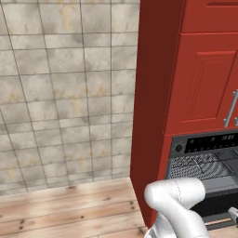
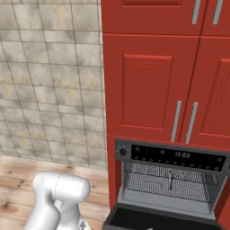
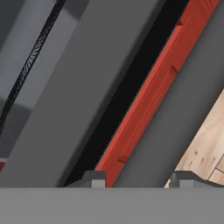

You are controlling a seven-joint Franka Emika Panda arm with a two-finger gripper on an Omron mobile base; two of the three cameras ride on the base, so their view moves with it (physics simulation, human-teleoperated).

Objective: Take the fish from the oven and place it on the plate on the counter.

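Note:
The black oven [image 2: 175,157] is set into red cabinetry with its door [image 2: 148,220] folded down, so the grey wire rack and mesh interior show. It also appears at the right in the left base view, as the oven [image 1: 204,143]. A thin small shape [image 2: 170,181] stands out on the rack; it is too small to tell whether it is the fish. My gripper [image 3: 138,180] is open, nothing between its fingertips, and hangs low over grey oven door surfaces [image 3: 65,109]. The plate and the counter are out of view.
Red cabinet doors with silver handles [image 2: 177,121] rise above the oven. A tiled wall [image 1: 65,93] and wooden floor [image 1: 69,209] lie to the left. In the hand view a red cabinet strip [image 3: 148,100] runs diagonally, with floorboards [image 3: 205,148] beyond it.

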